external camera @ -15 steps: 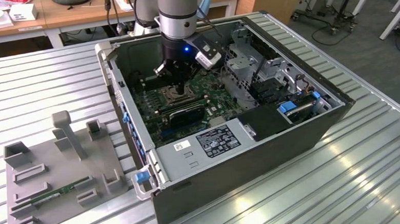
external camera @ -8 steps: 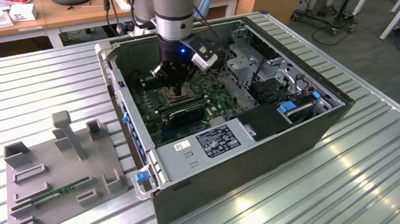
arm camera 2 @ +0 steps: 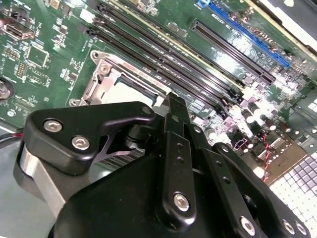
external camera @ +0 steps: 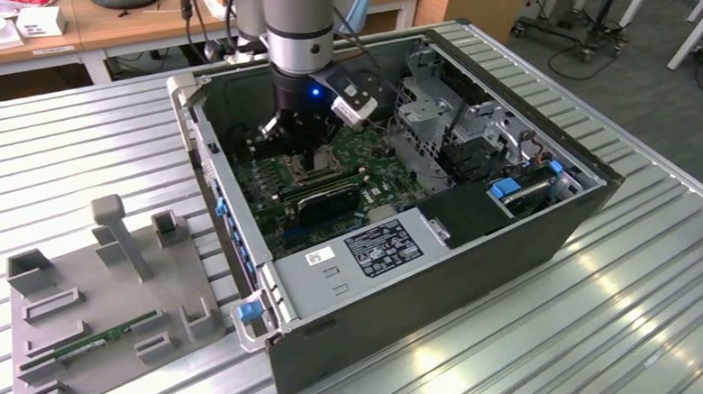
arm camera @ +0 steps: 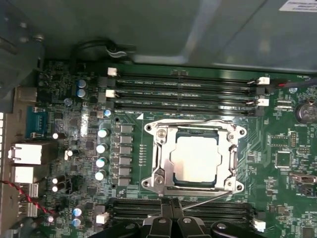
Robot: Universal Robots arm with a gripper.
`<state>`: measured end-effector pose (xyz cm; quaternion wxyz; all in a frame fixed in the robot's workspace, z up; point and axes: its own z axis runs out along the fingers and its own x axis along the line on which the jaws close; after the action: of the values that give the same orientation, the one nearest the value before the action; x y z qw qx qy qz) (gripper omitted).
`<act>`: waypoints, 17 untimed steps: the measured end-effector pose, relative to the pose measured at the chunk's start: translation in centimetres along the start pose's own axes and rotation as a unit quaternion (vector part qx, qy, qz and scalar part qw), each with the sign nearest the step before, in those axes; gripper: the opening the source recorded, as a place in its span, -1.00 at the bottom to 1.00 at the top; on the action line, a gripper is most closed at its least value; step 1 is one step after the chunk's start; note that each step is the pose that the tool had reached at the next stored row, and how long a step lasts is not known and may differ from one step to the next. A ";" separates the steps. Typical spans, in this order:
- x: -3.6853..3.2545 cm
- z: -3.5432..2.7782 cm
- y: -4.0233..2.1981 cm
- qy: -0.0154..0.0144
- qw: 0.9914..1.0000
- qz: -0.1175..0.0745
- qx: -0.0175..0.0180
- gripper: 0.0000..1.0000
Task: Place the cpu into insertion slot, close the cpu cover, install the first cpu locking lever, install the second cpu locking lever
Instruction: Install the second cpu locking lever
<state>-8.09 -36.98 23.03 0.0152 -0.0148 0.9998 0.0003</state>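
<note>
One open computer case lies on its side on a slatted metal table, with a green motherboard on its floor and the power supply at the near end. Within the case, the arm's gripper reaches down over the board. On the exterior view's left, a grey fixture tray rests on the table and carries a long green memory stick in one of its slots.

In the first wrist view, the cpu sits seated in the insertion slot, its pale metal face showing through the window of the cpu cover, which lies flat over it. A thin metal locking lever runs along the socket edge on the gripper's side. Long black memory slots flank the socket on two sides.

The gripper's black fingers stand together with no visible gap and nothing held between them, their tips just beside the lever at the socket edge, close to the cpu but not over it. In the second wrist view the fingers likewise point at the socket rim, with the cpu partly hidden behind the gripper body.
</note>
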 end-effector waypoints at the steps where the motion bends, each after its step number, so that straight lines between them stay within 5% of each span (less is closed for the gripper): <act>1: 0.08 0.02 0.00 0.000 1.000 0.000 0.000 -0.79; 17: 0.82 0.55 -0.14 0.000 1.000 0.000 0.000 -0.79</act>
<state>-8.89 -37.14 22.46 0.0152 -0.0147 0.9998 0.0002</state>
